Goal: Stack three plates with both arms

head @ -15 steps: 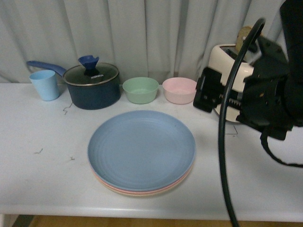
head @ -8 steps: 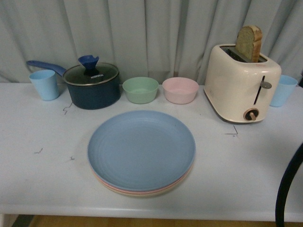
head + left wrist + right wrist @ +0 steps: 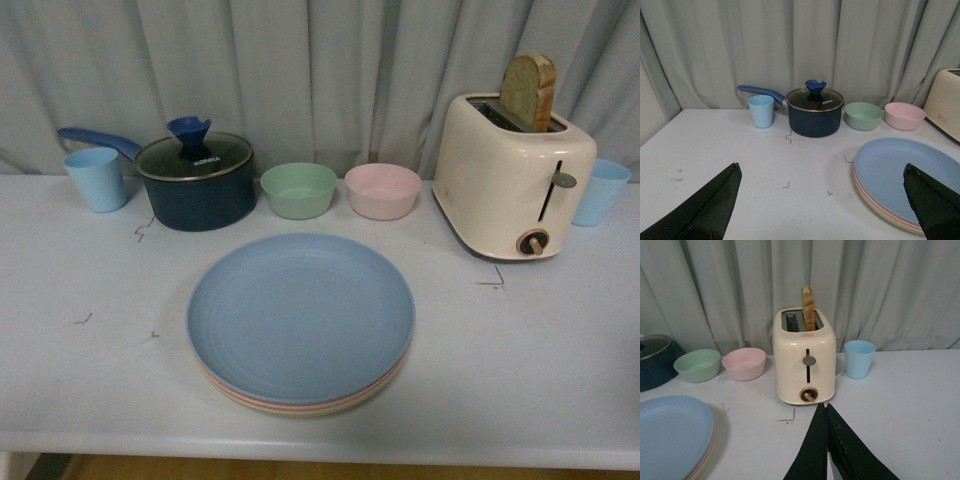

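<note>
Right arm gone from front view | wrist views only: left tool (image 3: 822, 205) spread, right tool (image 3: 826, 440) clenched | plates (image 3: 300, 320) stacked

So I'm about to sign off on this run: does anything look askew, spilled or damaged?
Nothing stands out. The blue plate sits squarely on the pink plate and beige plate, edges roughly aligned. Pot, bowls, cups and toaster stand upright, with no spill visible on the table.
</note>
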You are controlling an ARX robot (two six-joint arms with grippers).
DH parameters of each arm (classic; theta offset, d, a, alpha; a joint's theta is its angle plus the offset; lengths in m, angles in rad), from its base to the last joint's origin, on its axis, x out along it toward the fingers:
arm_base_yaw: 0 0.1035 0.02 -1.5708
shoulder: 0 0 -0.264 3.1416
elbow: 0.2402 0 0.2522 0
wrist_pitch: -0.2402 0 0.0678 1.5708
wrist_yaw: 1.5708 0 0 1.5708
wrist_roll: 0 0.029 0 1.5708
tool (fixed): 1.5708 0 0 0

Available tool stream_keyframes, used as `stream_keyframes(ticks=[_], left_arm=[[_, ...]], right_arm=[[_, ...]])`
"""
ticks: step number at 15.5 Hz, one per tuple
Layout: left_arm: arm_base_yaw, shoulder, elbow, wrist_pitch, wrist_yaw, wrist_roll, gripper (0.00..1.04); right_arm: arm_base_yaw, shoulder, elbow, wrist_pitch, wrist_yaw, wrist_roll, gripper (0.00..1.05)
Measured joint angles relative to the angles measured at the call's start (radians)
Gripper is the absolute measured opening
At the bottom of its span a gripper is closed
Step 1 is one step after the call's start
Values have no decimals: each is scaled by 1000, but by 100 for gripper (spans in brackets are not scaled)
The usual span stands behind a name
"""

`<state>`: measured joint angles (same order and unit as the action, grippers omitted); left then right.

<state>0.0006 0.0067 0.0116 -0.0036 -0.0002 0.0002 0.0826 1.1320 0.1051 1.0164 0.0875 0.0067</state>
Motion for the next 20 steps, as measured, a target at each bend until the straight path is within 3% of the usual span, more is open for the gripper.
stream_keyframes(ticks=[1,2,9,20], left_arm=[[0,0,0,0,0,0,98],[0,0,0,0,0,0,98],[0,0,0,0,0,0,98],[0,0,0,0,0,0,98]], right_arm=[[-8,-50,-14,-31,-6,0,2],[-89,-197,-58,-146,-78,0,2],[-87,-560,-93,-455,-84,0,2],[-87,-866,-93,-747,-84,0,2]])
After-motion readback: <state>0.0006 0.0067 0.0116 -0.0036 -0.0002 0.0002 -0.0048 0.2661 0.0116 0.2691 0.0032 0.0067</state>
